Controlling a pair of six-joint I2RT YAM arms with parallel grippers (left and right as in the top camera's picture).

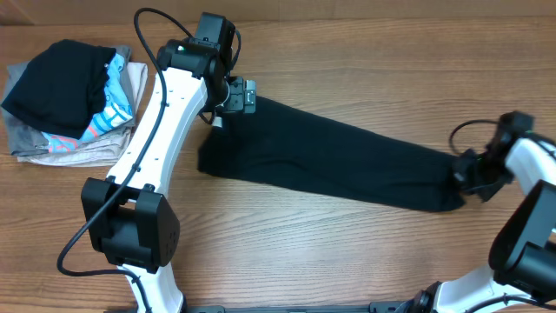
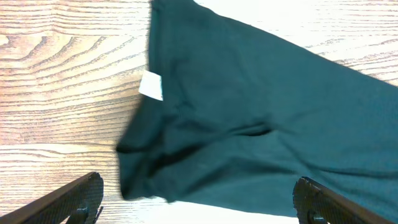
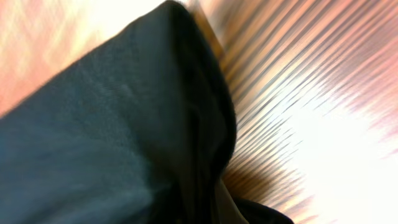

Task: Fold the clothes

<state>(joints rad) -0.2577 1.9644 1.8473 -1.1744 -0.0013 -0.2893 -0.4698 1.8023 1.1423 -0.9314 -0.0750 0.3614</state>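
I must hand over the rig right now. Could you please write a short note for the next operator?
Left end effector: open, over the black T-shirt's neck end by the white label, holding nothing.
Right end effector: shut on the shirt's opposite end.
Shirt lies as a long narrow band across the table; pile of other garments sits apart.
Done: apparently folded lengthwise. Left: fold it across into a compact shape.
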